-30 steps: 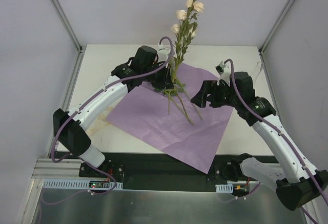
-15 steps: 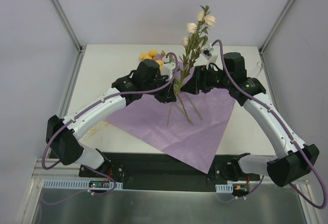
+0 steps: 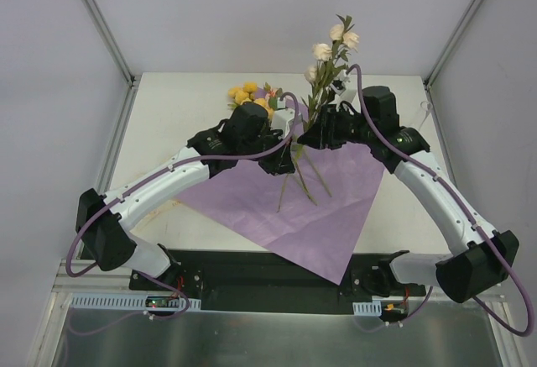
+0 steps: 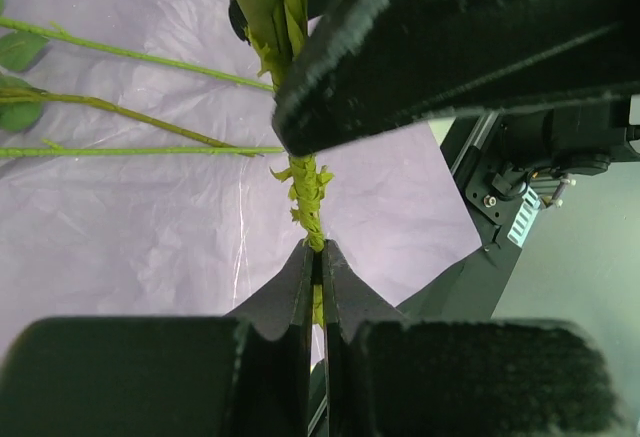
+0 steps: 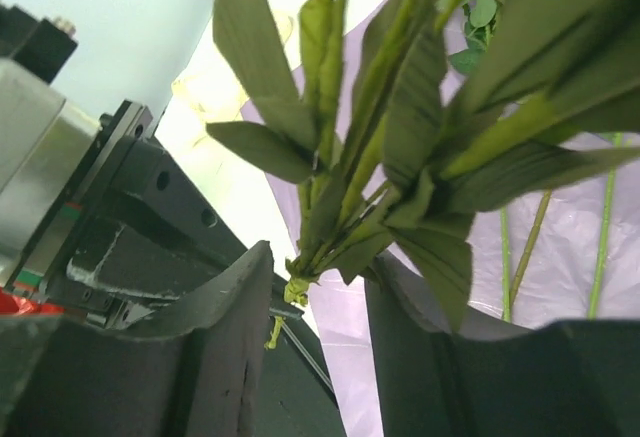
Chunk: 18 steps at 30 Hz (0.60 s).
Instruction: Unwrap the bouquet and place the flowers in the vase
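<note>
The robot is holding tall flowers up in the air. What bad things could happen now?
1. The left gripper pinches just a thin stem low down, with the blooms high above, so it might tip over or slip out.
2. The right gripper has leaves between its open jaws. Closing could squash them or miss the stem.
3. Both grippers sit very close together and might bump.

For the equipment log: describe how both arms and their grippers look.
The left arm and right arm have white tube-like links with bulky black joints. A purple cable runs along each. The left gripper and right gripper have matte black, wedge-shaped fingers. No markings are readable.
</note>
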### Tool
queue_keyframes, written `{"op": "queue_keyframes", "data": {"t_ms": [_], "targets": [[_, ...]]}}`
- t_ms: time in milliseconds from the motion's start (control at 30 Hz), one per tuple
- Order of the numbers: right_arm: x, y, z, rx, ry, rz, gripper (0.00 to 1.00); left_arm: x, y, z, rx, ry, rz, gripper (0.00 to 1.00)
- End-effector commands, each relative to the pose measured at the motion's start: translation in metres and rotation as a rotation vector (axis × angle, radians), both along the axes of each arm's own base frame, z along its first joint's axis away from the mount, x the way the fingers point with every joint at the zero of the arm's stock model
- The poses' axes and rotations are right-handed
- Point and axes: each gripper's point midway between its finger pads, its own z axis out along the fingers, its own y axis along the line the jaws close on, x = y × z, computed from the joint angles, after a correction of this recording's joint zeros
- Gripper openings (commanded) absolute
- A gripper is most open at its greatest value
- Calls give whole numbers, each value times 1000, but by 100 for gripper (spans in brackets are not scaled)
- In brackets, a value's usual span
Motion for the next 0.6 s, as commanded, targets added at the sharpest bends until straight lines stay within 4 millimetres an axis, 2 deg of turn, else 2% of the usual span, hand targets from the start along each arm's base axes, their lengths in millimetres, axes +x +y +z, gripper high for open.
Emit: {"op": "queue_keyframes", "data": {"t_ms": [0,167,267,300,333,367,400,433,500,533,567], "targets": [[16,1,2,19,-21,-74,41,0,-4,6,-24,-37,-22,0],[18,4,-4,31,-8,-75,38,0,-6,2,-14,-36,-23,0],[17,7,-3,47,2,-59,31,-1,-6,2,-13,-35,-26,0],[17,7,-2,52,1,-59,27,-2,-7,1,-9,-35,-26,0],[17,8,0,55,-2,-58,11,0,-6,1,-7,-35,-12,0],[20,6,0,49,-11,-75,2,1,-6,0,-2,-31,-3,0],[21,3,1,41,-24,-87,1,2,-4,-4,15,-20,5,5],[22,-2,3,29,-37,-111,1,6,-3,-1,21,-27,31,17],[35,-20,2,-44,-91,-217,1,9,1,-2,35,-34,56,48],[35,-33,0,-95,-94,-266,1,10,3,2,34,-46,69,64],[49,-56,7,-169,-142,-393,1,14,7,2,45,-64,98,68]]}}
